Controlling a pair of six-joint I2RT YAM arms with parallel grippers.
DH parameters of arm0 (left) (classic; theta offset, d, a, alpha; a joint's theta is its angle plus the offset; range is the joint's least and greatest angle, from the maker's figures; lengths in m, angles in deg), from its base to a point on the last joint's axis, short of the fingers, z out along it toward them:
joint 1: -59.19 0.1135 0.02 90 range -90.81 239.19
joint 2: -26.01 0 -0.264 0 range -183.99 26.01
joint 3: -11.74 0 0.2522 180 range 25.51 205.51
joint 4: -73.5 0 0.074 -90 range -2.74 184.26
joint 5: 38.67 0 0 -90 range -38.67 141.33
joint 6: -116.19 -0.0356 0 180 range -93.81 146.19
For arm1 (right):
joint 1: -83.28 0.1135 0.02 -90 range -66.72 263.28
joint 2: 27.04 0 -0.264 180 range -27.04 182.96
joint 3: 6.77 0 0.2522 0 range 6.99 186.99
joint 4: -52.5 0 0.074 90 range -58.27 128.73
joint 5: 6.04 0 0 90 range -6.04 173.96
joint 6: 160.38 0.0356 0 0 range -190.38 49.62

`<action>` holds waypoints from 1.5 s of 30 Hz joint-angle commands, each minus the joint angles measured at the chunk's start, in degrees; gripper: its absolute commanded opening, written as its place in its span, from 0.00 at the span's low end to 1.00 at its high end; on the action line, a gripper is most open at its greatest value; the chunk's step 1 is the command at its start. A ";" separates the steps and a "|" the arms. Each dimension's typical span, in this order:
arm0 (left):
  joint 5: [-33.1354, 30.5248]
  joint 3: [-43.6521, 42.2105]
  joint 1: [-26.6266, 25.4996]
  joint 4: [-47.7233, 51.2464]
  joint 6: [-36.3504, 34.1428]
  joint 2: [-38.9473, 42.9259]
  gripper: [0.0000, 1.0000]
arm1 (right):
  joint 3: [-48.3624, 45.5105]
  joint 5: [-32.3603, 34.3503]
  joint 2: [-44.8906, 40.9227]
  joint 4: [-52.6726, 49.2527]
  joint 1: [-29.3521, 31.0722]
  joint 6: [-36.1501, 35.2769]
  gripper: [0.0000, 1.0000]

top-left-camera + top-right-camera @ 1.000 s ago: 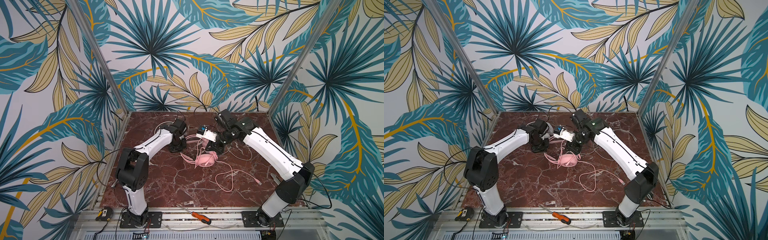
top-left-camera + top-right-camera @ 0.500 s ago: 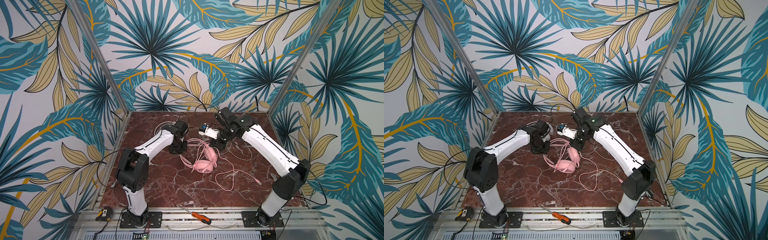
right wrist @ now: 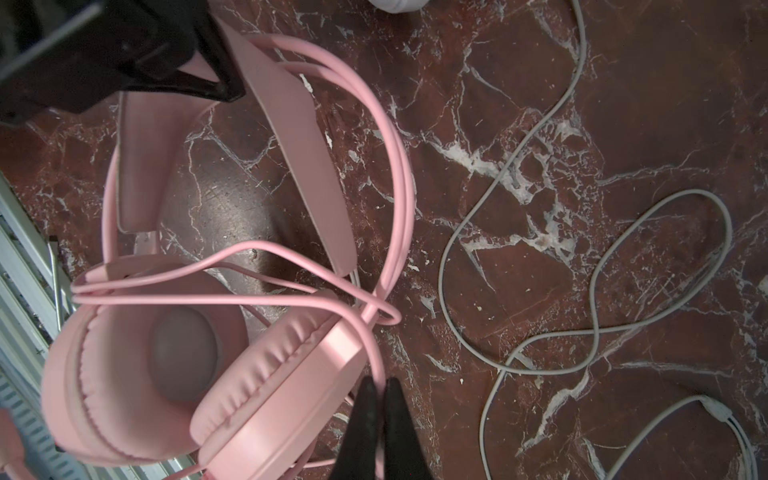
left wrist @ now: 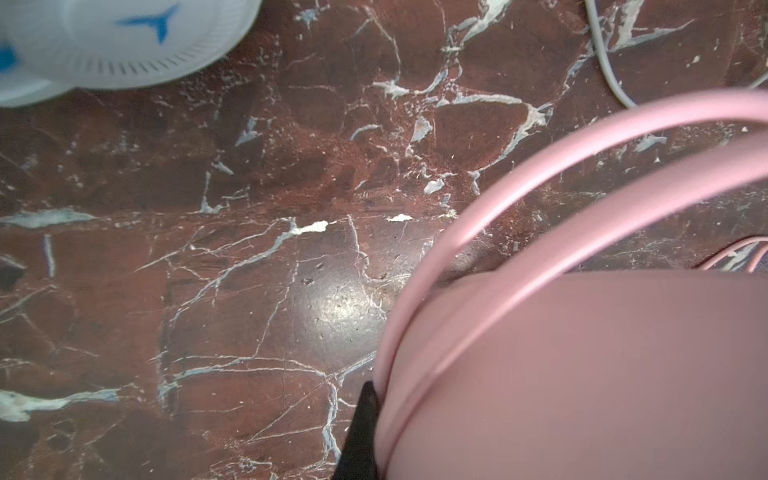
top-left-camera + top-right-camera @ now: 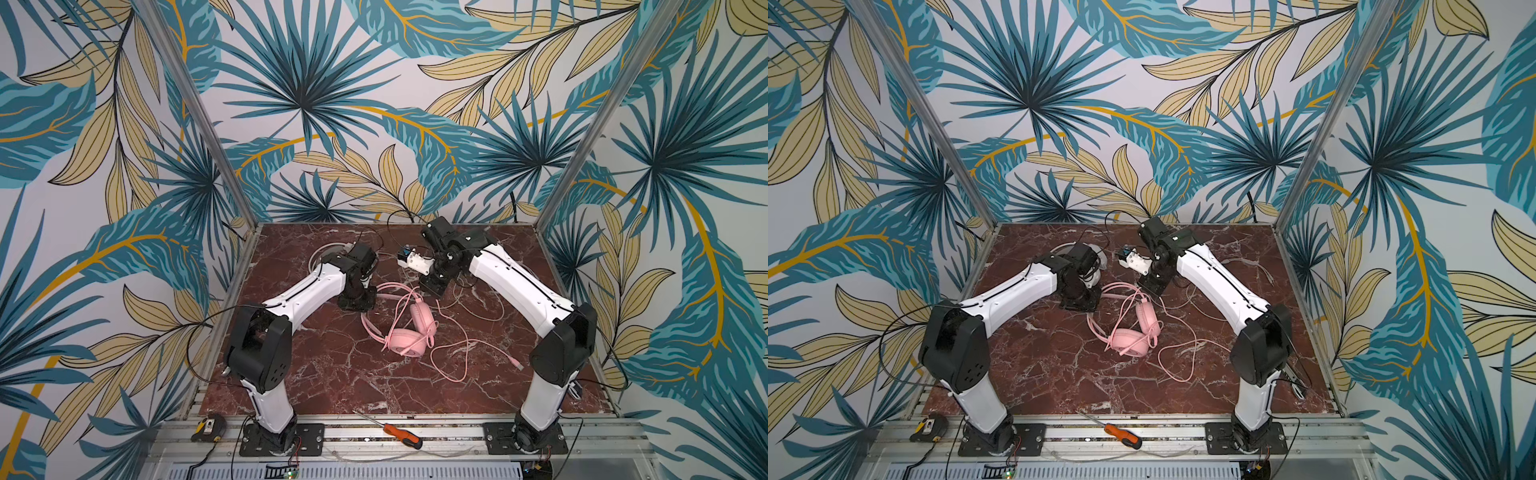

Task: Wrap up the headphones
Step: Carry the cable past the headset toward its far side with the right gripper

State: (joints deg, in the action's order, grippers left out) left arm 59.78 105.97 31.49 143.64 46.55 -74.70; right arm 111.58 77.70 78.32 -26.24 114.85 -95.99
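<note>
The pink headphones [image 5: 409,345] [image 5: 1129,341] lie mid-table, earcups [image 3: 137,365] toward the front edge and the headband [image 4: 602,374] arching back. My left gripper [image 5: 357,301] [image 5: 1077,301] is shut on that headband; only one black finger [image 4: 360,432] shows beside it in the left wrist view. Behind the earcups, my right gripper [image 5: 432,286] [image 3: 380,390] is shut on the pink cable [image 3: 232,299], which crosses the headband in loops and trails off to the right [image 5: 453,361]. The white headphones [image 5: 322,253] [image 4: 124,41] are mostly hidden behind the left arm.
A white cable [image 5: 492,307] [image 3: 582,332] snakes over the marble on the right, under the right arm. An orange screwdriver [image 5: 401,430] and a tape measure [image 5: 208,426] lie on the front rail. Metal posts and walls close in the sides and back.
The pink earcups have slid toward the front edge. The right arm has swung its elbow in toward the middle, still gripping the cable. The left gripper has stayed put.
</note>
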 commanded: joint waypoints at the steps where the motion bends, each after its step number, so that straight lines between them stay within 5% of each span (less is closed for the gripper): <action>1: 3.44 -0.74 -0.25 -0.15 -1.84 3.45 0.00 | 1.53 2.73 1.57 1.67 -1.04 3.92 0.00; 31: 7.06 -2.91 -0.36 -0.22 -3.56 5.15 0.00 | -1.25 5.80 5.23 6.56 -9.22 20.50 0.00; 45: 9.14 -2.33 -0.33 -0.30 -3.49 4.12 0.00 | -7.87 -5.60 4.16 11.94 -9.18 23.97 0.10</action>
State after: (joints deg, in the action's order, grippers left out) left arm 63.28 103.52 31.49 141.63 45.46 -72.47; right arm 105.16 73.26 82.30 -18.32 106.46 -74.13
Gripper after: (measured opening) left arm 0.081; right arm 0.098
